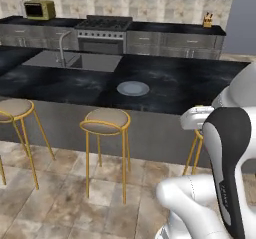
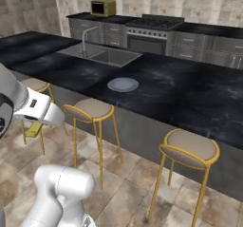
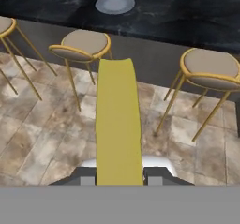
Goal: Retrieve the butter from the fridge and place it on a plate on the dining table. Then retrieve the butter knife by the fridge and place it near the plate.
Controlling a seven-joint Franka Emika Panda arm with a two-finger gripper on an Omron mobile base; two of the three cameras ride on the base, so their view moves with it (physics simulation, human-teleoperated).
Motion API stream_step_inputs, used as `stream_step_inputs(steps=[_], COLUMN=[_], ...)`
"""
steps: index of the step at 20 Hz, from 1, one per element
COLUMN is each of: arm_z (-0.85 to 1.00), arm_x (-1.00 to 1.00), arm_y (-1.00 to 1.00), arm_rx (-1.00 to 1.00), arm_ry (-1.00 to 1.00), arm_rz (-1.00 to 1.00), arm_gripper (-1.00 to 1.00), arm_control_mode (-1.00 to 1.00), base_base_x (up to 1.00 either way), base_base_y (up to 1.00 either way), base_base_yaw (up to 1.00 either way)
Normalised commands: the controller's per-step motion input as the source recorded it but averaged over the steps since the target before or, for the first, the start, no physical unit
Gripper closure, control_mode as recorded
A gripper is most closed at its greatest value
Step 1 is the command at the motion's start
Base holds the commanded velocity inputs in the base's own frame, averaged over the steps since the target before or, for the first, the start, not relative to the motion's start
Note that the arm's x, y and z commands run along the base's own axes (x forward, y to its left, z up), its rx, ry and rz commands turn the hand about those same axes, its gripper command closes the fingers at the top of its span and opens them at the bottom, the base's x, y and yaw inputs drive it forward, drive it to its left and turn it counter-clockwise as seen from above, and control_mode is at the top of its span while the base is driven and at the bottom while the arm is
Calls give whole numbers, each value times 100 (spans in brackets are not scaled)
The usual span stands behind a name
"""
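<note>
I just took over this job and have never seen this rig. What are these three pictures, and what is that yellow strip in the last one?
You are driving a white robot arm on a rolling base. Two pictures come from cameras behind the arm, left and right; the third looks along the tool. Ahead stands the long black marble dining table with a flat round pale grey-blue plate on it and tan yellow-framed round stools in front. The yellow strip is the small yellow butter stick, gripped in the tool and seen close up, not yet on the plate.

The plate lies on the dining table behind stools.
</note>
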Motion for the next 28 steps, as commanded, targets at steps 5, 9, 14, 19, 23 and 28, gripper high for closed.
stream_step_inputs(steps=[5, 9, 14, 19, 23, 28], arm_z=[0, 0, 0, 0, 0, 0], arm_x=[0, 0, 0, 0, 0, 0], arm_y=[0, 0, 0, 0, 0, 0], arm_rx=[0, 0, 0, 0, 0, 0], arm_ry=[0, 0, 0, 0, 0, 0], arm_rz=[0, 0, 0, 0, 0, 0], arm_gripper=[100, 100, 100, 100, 100, 100], arm_control_mode=[100, 100, 100, 100, 100, 100], base_base_x=[56, 59, 60, 66, 64, 49], base_base_y=[62, 18, 9, 44, 17, 0], base_base_yaw=[-37, -33, -25, -25, -16, -7])
